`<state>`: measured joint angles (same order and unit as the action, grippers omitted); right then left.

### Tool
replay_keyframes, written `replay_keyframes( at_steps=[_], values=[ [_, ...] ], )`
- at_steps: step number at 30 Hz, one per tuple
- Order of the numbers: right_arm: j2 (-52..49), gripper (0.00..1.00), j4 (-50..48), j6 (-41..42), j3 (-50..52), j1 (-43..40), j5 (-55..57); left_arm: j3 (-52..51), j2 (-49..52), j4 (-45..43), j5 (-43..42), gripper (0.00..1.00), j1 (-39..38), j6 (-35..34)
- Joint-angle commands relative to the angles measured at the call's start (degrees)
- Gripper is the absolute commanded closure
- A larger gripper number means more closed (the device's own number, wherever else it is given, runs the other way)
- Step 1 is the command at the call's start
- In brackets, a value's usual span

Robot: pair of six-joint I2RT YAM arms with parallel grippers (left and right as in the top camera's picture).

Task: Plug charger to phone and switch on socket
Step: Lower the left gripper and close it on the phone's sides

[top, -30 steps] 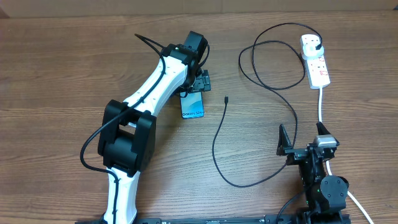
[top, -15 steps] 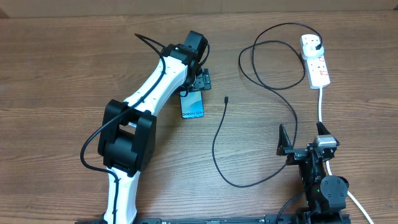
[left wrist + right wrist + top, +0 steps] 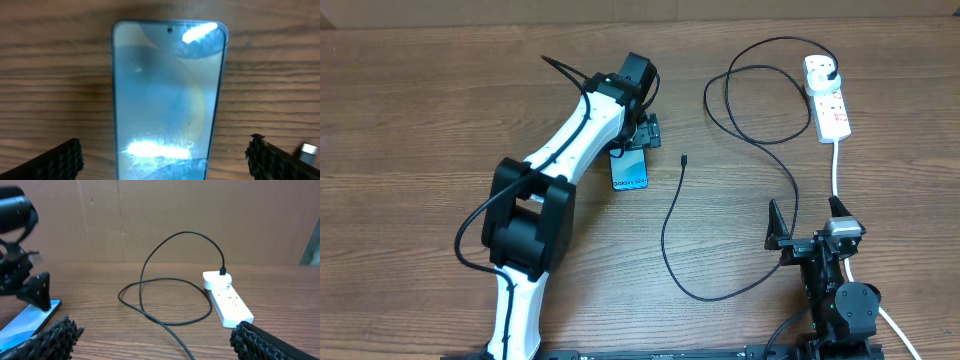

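Observation:
The phone (image 3: 631, 170) lies flat on the table, its blue-teal screen lit; it fills the left wrist view (image 3: 167, 100) and shows at the left edge of the right wrist view (image 3: 25, 322). My left gripper (image 3: 638, 132) is open right above the phone's middle, a finger on each side (image 3: 165, 157), not touching it. The charger cable (image 3: 670, 215) runs loose from its small connector tip (image 3: 683, 160) in loops to its plug in the socket (image 3: 828, 96), a white power strip (image 3: 226, 302). My right gripper (image 3: 810, 235) is open and empty at the front right (image 3: 152, 340).
The strip's thick white cord (image 3: 836, 170) runs toward the right arm's base. The cable loops (image 3: 165, 300) lie between the phone and the strip. A brown board wall (image 3: 160, 220) stands behind the table.
The left arm's elbow has shifted slightly right; the gripper stays over the phone. The right arm and cable have not moved.

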<state>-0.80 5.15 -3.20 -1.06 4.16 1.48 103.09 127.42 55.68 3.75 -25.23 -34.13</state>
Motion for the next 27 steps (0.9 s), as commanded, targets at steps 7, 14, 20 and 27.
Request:
replay_keyframes(
  at_steps=[7,14,20,27],
  values=[
    [0.6,0.0,-0.3,0.2,0.6,0.3,-0.1,-0.2,4.1,0.0,-3.3,0.0,0.6,1.6],
    [0.6,0.0,-0.3,0.2,0.6,0.3,-0.1,-0.2,4.2,0.5,-2.6,0.0,0.5,2.0],
    [0.6,0.0,-0.3,0.2,0.6,0.3,-0.1,-0.2,4.2,1.4,-1.6,0.0,0.5,2.0],
    [0.6,0.0,-0.3,0.2,0.6,0.3,-0.1,-0.2,4.2,1.5,-1.6,0.12,0.5,2.0]
  ],
)
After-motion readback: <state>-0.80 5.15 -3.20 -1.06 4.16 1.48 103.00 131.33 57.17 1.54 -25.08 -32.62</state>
